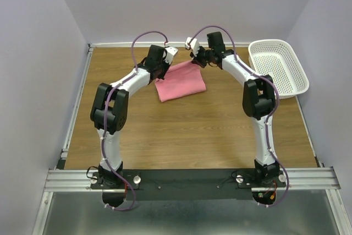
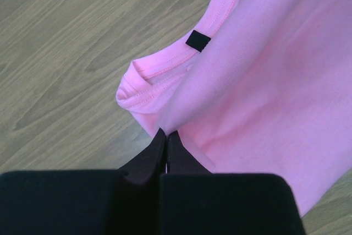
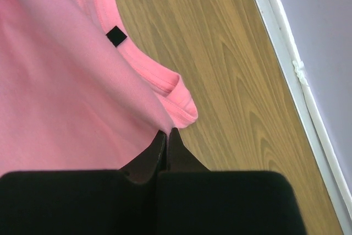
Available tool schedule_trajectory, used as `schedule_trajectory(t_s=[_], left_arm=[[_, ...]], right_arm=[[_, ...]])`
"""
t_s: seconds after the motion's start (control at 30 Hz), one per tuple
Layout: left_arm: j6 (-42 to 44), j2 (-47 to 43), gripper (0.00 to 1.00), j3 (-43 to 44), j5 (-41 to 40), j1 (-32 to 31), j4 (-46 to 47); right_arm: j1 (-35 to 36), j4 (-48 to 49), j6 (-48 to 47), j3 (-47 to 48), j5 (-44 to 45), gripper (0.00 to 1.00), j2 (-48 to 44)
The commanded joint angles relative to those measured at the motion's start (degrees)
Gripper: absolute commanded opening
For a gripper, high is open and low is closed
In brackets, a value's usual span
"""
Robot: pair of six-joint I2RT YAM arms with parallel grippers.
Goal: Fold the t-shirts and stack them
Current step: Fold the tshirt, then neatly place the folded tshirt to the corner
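The salmon-pink soft cloth t-shirt (image 1: 181, 82) lies at the far middle of the wooden table (image 1: 192, 130). The wrist views show the left gripper (image 2: 166, 137) and right gripper (image 3: 166, 136) each clamped on a pinch of its cloth, near the small black collar tag (image 2: 198, 41).

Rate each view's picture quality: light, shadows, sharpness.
Top external: soft, even light, only faint shadows on the table, and the t-shirt is sharp. Left wrist: the left gripper is a featureless black mass, and the nearest cloth looks slightly soft. Right wrist: the right gripper is equally dark, the wood grain is crisp, and there is no glare.
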Motion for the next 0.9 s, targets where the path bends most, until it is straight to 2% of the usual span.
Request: schedule_trajectory(t_s=[0.0,0.1,0.2,0.23,0.27,0.3,0.33,0.37,0.4,0.43,0.47,0.5,0.6,0.63,0.73,0.77,0.8,0.83,0.87], left_arm=[[1.1,1.6,0.0,2.6,1.6,0.7,1.2],[1.1,2.6,0.0,3.6,1.8,0.8,1.2],[0.3,3.8,0.03,5.3,-1.8,0.9,1.6],[-0.4,3.9,0.11,5.7,-6.1,1.1,3.0],[-1.9,3.8,0.29,6.4,-8.1,1.6,3.9],[-2.5,4.0,0.36,7.1,-11.3,1.9,5.1],[-3.0,4.2,0.4,8.1,-12.8,2.2,5.5],[-4.0,5.0,0.47,9.5,-14.9,2.6,5.7],[-4.3,5.4,0.52,12.7,-17.2,3.2,5.7],[-4.3,5.9,0.53,14.4,-20.3,3.5,5.4],[-4.7,6.5,0.64,16.0,-22.1,3.8,5.2],[-4.8,6.7,0.69,19.6,-23.2,4.0,4.7],[-5.0,4.2,0.69,22.2,-25.4,5.0,3.3],[-5.1,2.5,0.68,21.3,-23.8,5.2,3.6],[-6.1,-6.2,0.68,12.2,-18.1,5.4,5.7],[-8.0,-11.3,0.68,5.9,-16.7,5.5,6.2],[-9.0,-14.0,0.68,2.7,-15.4,5.7,7.6],[-10.4,-16.7,0.67,-0.7,-13.2,6.0,8.4],[-13.4,-22.5,0.67,-7.3,-11.9,6.7,9.1]], right_arm=[[0.0,2.6,2.5,-0.8,3.5,0.0,-2.1],[0.1,3.1,3.1,-1.0,4.3,0.01,-1.8],[0.1,4.1,5.7,0.6,6.0,0.01,-0.3],[0.1,5.0,7.0,1.4,6.7,0.04,0.5],[0.1,7.3,10.4,3.1,8.8,0.06,2.3],[0.1,8.9,13.0,4.0,10.6,0.2,3.1],[0.1,10.1,15.6,5.1,12.3,0.3,4.2],[0.1,11.5,20.1,6.3,16.1,0.47,6.1],[0.2,13.3,23.0,8.3,18.9,0.6,7.1],[0.2,15.2,25.3,9.6,20.6,0.66,8.1],[0.2,15.6,27.9,10.8,23.1,0.66,8.7],[0.2,15.9,29.5,12.1,24.6,0.66,9.5],[-0.1,15.9,32.5,11.5,26.3,0.64,7.5],[-0.2,15.9,33.0,8.5,25.5,0.62,5.0],[-2.1,15.2,36.2,1.0,15.5,0.6,-0.5],[-3.4,15.1,39.7,-4.4,8.3,0.6,-3.9],[-4.1,14.8,41.3,-7.4,4.7,0.62,-5.6],[-4.5,14.5,43.1,-9.8,2.5,0.71,-6.7],[-4.8,13.1,46.1,-14.1,-2.0,0.75,-8.6]])
